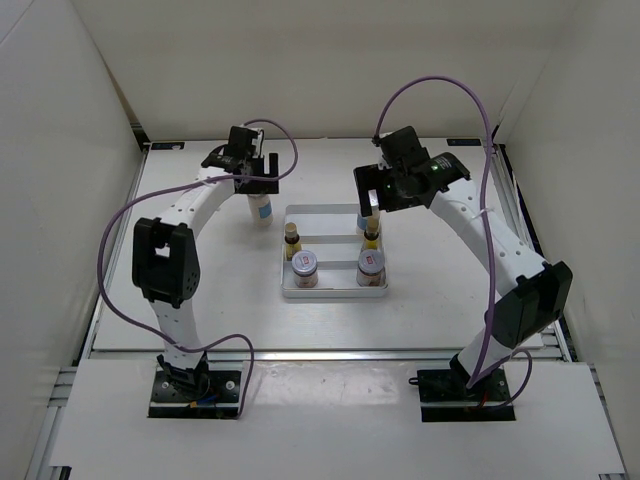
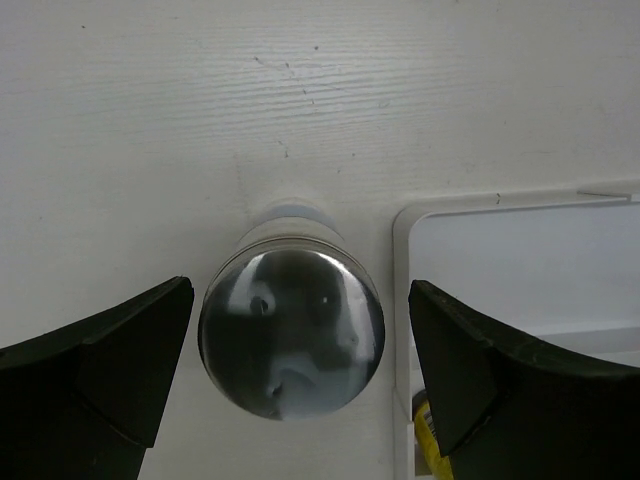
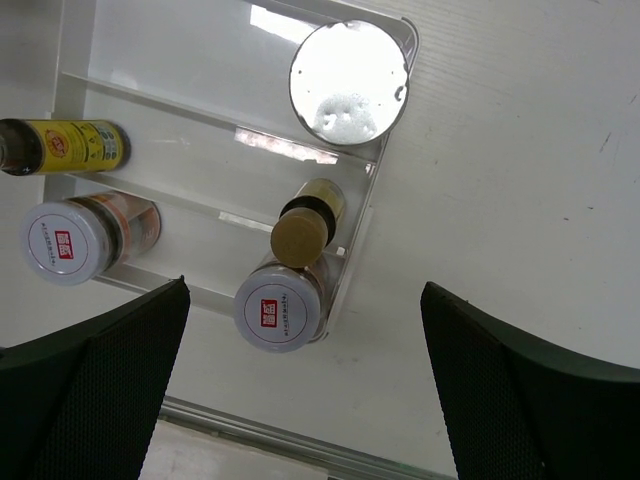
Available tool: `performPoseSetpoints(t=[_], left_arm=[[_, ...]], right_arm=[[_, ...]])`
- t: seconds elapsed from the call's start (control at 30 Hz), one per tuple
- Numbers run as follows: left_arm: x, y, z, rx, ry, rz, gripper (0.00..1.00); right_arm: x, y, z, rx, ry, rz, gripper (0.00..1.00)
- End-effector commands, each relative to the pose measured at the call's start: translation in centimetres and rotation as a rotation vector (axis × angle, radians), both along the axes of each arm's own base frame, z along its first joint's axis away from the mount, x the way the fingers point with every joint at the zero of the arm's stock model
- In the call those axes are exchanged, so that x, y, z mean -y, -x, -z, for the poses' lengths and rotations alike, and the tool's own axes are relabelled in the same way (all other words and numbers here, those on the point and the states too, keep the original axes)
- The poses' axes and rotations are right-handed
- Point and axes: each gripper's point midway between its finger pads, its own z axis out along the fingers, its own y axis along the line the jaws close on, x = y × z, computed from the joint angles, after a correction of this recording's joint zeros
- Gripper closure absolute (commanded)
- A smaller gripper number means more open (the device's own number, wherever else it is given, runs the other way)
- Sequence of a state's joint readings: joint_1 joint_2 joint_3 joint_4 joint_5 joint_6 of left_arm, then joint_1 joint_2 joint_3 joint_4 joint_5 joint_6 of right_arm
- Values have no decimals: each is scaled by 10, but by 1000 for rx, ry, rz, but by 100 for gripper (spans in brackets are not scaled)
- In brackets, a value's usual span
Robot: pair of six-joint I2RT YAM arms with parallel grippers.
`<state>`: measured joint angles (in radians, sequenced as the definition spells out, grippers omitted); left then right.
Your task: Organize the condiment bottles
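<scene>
A white silver-capped bottle [image 1: 261,208] stands on the table just left of the grey ridged tray [image 1: 335,291]. My left gripper [image 1: 254,187] is open and straddles it; in the left wrist view its silver cap [image 2: 291,333] sits between the fingers [image 2: 95,370], untouched. The tray holds the other white bottle [image 3: 349,70] in its back right corner, two yellow bottles [image 1: 292,240] [image 1: 371,236] in the middle row and two red-marked jars [image 1: 305,267] [image 1: 370,264] in the front row. My right gripper [image 1: 375,200] is open and empty above the tray's right side.
The tray's corner rim [image 2: 404,232] lies close to the right of the outside bottle. A metal rail [image 1: 320,352] runs along the table's front edge. White walls enclose the table at back and sides.
</scene>
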<state>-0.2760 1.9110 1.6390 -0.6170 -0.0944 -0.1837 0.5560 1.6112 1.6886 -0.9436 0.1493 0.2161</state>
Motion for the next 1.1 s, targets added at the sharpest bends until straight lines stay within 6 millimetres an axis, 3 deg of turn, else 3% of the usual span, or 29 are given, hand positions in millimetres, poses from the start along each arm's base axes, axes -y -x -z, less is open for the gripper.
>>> performPoseSetpoints(t=[0.0,0.13,0.27,0.4,0.6,0.73,0.83,0.9,1.07], left_arm=[[7,-8,-18,42,40,21,0],[4,-8,-5,13,39,18,6],[1,-9,-5,10,51,7,28],[-4,-10,-27,56,63,-1,39],[-1,-13,-87,178,100,9,46],[23,-4,-117,226,142,99,48],[44,3,-126,238,163,167,48],[52,7,-126,232,180,194,48],[66,21,-99,157,202,234,48]], right_arm=[[-1,5,-22,34,-54,4,1],[0,7,-17,29,-51,4,1],[1,8,-20,37,-55,4,1],[2,10,-21,38,-56,4,1],[2,13,-21,32,-68,7,1],[-3,14,-17,21,-88,0,1],[-2,16,-17,21,-88,0,1],[0,18,-17,21,-88,0,1],[-2,19,-18,22,-105,0,1]])
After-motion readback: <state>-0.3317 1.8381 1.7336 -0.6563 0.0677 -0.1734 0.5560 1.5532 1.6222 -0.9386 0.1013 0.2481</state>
